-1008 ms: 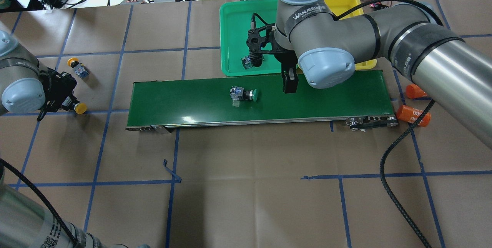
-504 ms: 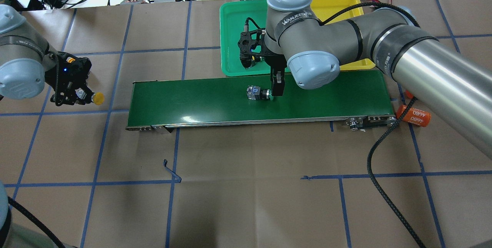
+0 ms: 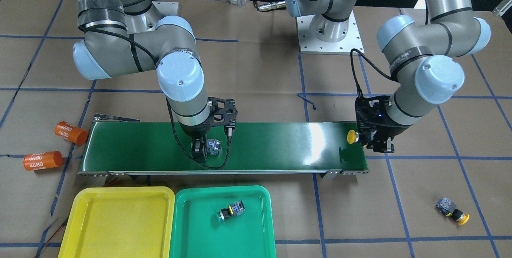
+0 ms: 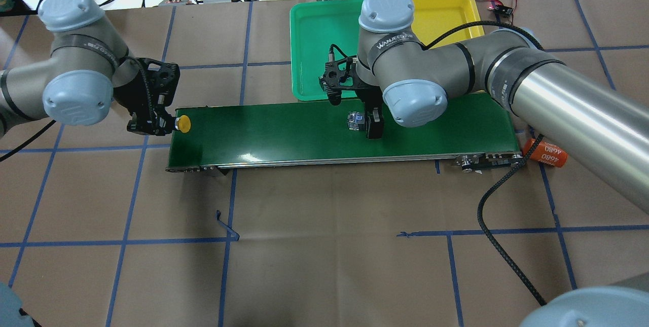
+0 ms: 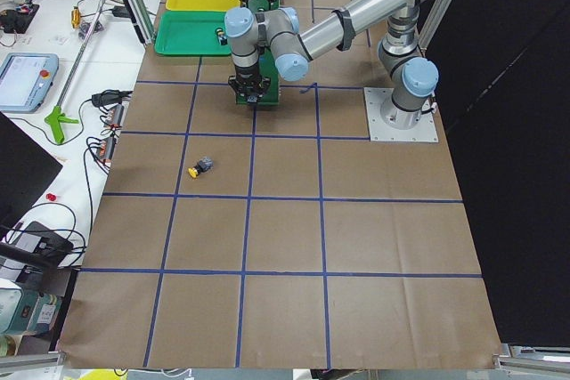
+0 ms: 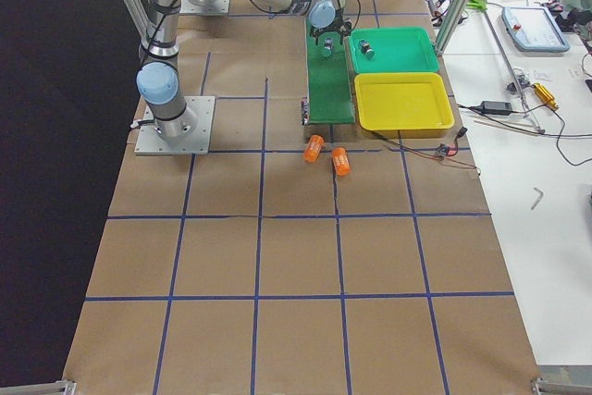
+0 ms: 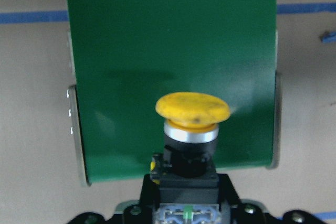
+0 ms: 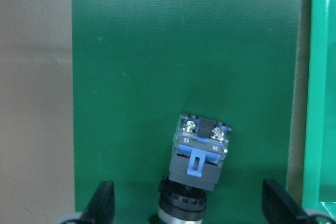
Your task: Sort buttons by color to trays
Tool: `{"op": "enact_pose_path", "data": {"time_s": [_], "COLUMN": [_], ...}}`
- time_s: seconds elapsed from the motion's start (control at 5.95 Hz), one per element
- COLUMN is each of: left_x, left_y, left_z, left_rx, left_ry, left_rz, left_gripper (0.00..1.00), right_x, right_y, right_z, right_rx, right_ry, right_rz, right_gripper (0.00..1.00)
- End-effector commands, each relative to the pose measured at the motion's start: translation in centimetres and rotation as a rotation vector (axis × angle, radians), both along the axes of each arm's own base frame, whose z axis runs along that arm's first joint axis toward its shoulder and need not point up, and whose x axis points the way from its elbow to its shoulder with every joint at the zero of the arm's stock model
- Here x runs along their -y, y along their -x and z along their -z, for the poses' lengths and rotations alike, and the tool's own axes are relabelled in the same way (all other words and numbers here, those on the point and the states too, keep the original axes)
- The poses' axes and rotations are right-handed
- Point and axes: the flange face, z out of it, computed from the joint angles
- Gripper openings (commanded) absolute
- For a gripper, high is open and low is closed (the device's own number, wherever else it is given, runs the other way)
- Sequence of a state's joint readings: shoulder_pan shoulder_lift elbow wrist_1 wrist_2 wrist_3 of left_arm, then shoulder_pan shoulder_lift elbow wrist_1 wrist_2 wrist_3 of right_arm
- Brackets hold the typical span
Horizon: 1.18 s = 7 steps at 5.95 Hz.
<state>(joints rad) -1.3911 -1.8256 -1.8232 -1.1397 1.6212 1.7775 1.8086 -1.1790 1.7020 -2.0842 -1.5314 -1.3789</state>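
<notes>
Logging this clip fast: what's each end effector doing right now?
Left end effector: closed on the yellow button.
Right end effector: open, straddling the loose button on the belt, not gripping.

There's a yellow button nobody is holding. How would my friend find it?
Find the long green conveyor belt across the middle, then its end where the left hand holds a yellow button. Beyond that end, on the brown paper, lies the lone yellow button, on its side. It alone rests on paper, touching no hand, belt or tray.
</notes>
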Motion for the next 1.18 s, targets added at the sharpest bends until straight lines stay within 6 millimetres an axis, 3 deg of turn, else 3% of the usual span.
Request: {"op": "enact_pose_path", "data": {"time_s": [0.0, 0.17, 0.34, 0.5, 0.84, 1.01], "left_x": [-0.6, -0.8, -0.2, 0.7, 4.9, 7.3], "left_y": [3.3, 3.2, 2.6, 0.6, -7.1, -12.5], "left_z": [1.7, 2.0, 1.9, 1.4, -0.2, 1.0], "left_rx": [0.005, 0.002, 0.003, 0.003, -0.001, 0.049], "left_ry": [-0.028, -0.031, -0.026, -0.013, 0.028, 0.009], "left_rz": [-0.023, -0.016, -0.016, 0.005, 0.15, 0.246], "left_gripper": [0.07, 0.66, 0.87, 0.91, 0.88, 0.88], "right_x": [-0.2, -0.5, -0.5, -0.2, 0.9, 1.8], "right_y": [2.9, 3.5, 3.6, 4.4, 7.5, 7.6], "right_z": [0.8, 0.9, 0.9, 0.9, -1.5, -3.4], "right_rx": [-0.003, -0.007, -0.018, -0.02, -0.01, -0.002], "right_ry": [-0.017, -0.024, -0.025, -0.021, 0.027, 0.076], "right_rz": [0.023, 0.032, 0.029, 0.035, -0.013, -0.011], "right_gripper": [0.83, 0.55, 0.34, 0.17, 0.14, 0.14]}}
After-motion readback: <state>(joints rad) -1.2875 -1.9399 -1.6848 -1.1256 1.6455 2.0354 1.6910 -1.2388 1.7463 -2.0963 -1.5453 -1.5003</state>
